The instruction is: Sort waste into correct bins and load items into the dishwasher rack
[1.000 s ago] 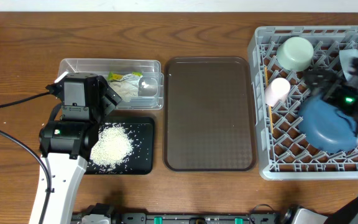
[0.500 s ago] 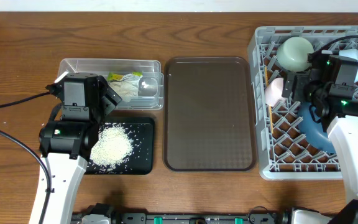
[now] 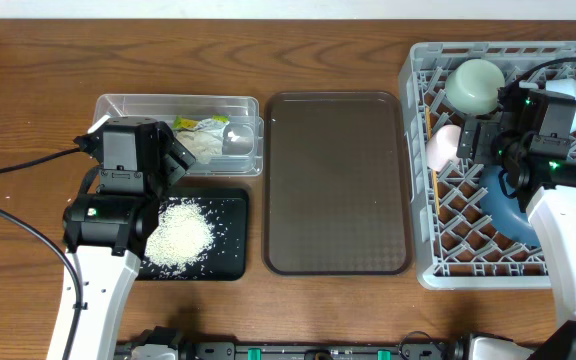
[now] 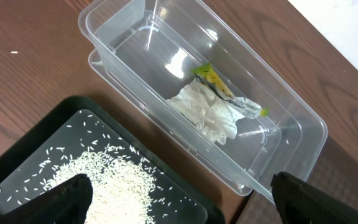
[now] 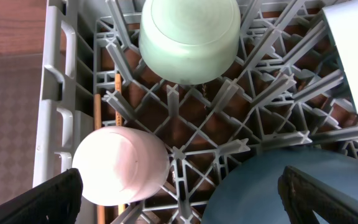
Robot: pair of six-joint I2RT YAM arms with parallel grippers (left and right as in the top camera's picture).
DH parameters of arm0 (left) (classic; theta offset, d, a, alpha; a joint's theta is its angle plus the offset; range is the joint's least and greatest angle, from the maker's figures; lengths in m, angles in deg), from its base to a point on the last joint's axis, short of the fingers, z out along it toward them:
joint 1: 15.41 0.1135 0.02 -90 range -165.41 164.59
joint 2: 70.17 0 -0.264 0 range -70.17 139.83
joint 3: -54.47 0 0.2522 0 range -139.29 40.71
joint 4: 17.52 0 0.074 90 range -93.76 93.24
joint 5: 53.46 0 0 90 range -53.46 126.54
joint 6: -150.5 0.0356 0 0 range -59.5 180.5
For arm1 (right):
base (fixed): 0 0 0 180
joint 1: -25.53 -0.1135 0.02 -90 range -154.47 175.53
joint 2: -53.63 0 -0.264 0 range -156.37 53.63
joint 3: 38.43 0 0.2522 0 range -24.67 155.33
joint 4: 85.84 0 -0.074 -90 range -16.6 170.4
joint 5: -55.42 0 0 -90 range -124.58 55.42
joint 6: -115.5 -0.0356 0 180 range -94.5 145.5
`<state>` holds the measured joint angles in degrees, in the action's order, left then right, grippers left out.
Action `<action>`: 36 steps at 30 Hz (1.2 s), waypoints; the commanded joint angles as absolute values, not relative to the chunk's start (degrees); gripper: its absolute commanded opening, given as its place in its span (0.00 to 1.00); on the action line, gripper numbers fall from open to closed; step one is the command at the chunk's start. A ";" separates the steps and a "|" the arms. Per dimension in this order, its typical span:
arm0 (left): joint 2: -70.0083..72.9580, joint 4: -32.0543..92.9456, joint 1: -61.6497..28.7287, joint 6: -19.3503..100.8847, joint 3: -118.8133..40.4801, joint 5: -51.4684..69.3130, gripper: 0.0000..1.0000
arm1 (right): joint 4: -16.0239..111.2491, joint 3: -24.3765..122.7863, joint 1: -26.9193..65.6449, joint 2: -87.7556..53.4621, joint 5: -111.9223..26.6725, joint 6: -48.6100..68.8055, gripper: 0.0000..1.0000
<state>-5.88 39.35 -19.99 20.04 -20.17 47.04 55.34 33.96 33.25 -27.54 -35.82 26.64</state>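
The clear tub [image 3: 118,104] holds the crumpled white tissue [image 4: 207,112] and the yellow-green wrapper [image 4: 215,81]. Loose rice [image 3: 178,235] lies heaped in the black tray [image 3: 228,250]. My left gripper [image 4: 179,205] hangs open over the seam between tray and tub, with nothing between its fingers. In the grey rack [image 3: 415,180] sit the mint-green bowl [image 5: 188,37], pink cup [image 5: 120,165], blue plate [image 5: 260,190] and pale-blue bowl [image 5: 353,50]. Chopsticks [image 5: 96,124] lie along its left wall. My right gripper [image 5: 179,199] is open above the gap between cup and plate.
A large dark brown serving tray [image 3: 336,180] lies between the bins and the rack. A black cable [image 3: 8,165] runs across the table to the left arm. The rack's pegs stand up around the dishes.
The right arm swung left from over the blue plate to above the pink cup and opened wider, then stopped. The left arm has not moved.
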 commanded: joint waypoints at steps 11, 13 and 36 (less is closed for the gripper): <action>-5.77 39.48 -19.71 20.36 -20.15 47.76 0.95 | 55.23 33.72 32.73 -27.82 -35.03 27.71 0.99; -5.77 39.48 -19.71 20.36 -20.15 47.76 0.95 | 55.21 33.72 32.73 -27.82 -35.03 27.71 0.99; -5.77 39.48 -19.71 20.36 -20.15 47.76 0.95 | 47.80 33.70 32.18 -2.45 -35.03 27.71 0.99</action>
